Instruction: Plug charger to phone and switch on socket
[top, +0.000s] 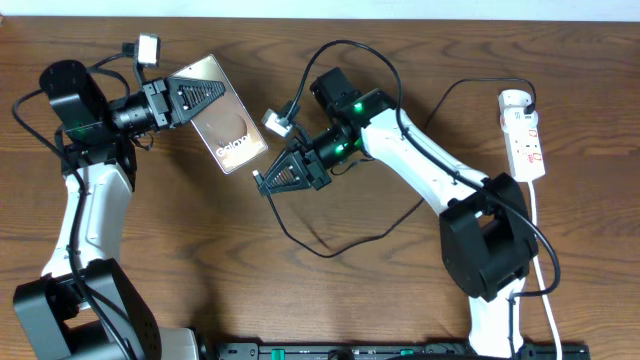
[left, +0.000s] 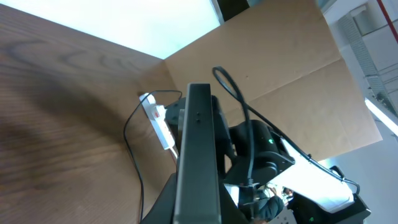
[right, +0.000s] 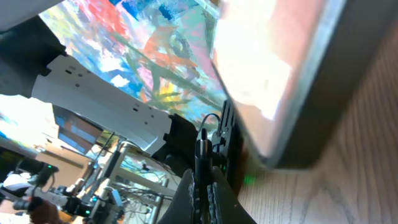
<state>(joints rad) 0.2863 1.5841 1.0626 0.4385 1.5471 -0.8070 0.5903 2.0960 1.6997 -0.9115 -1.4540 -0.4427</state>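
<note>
Misalignment is the chief risk: the phone (top: 235, 135), clamped by its upper end in the left gripper (top: 210, 97) at ten o'clock of the table (top: 330, 310), could be twisted in that grip if the charger (right: 202, 146), pinched at its plug tip by the right gripper (top: 268, 182) near the phone's five o'clock corner, is pushed off-axis. On the socket (top: 524, 135), at three o'clock, switch positions cannot be read; the phone's port is hidden.

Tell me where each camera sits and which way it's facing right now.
Overhead: above the table, facing down; both arms, phone, socket.
Left wrist: sights along the gripped phone's edge toward the socket; right arm shows.
Right wrist: faces the phone's edge past its tool pinching the charger.
Shared: all three show the phone.
</note>
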